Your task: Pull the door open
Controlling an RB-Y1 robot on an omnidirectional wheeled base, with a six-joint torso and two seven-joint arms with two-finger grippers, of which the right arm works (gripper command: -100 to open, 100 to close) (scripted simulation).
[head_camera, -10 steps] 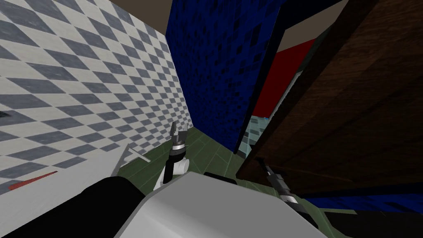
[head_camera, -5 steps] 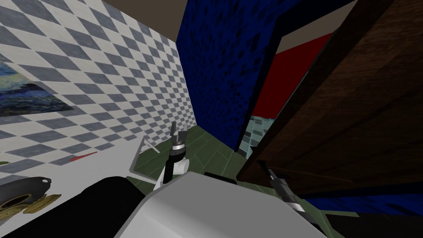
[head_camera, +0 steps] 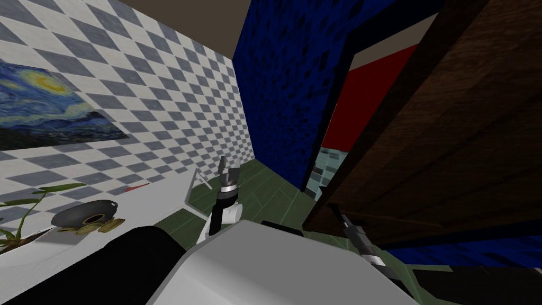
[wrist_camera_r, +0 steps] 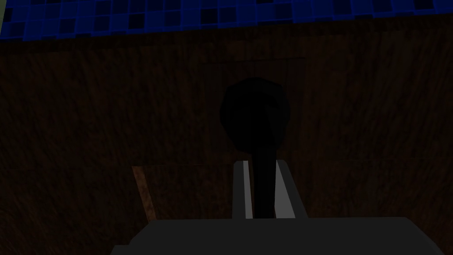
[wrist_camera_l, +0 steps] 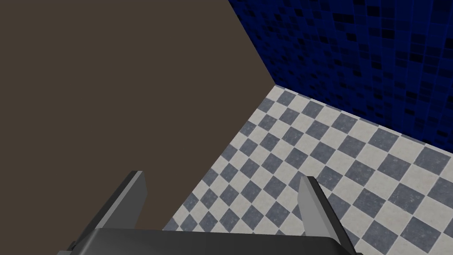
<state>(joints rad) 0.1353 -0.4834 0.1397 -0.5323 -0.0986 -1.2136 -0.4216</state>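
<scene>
The right jaws clamp narrow on the dark stem of the door handle (wrist_camera_r: 256,133), its round boss just beyond their tips on the dark brown door (wrist_camera_r: 88,110); the door stands ajar, a red wall (head_camera: 365,100) showing past its edge; the pull looks under way; next, draw the handle back along the door's arc, grip kept firm; the left jaws stand wide, holding nothing.

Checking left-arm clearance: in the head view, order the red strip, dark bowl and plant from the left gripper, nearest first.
From the left gripper:
1. Red strip, on the white table near its corner.
2. Dark bowl, farther along it.
3. Plant, at its far end.
</scene>
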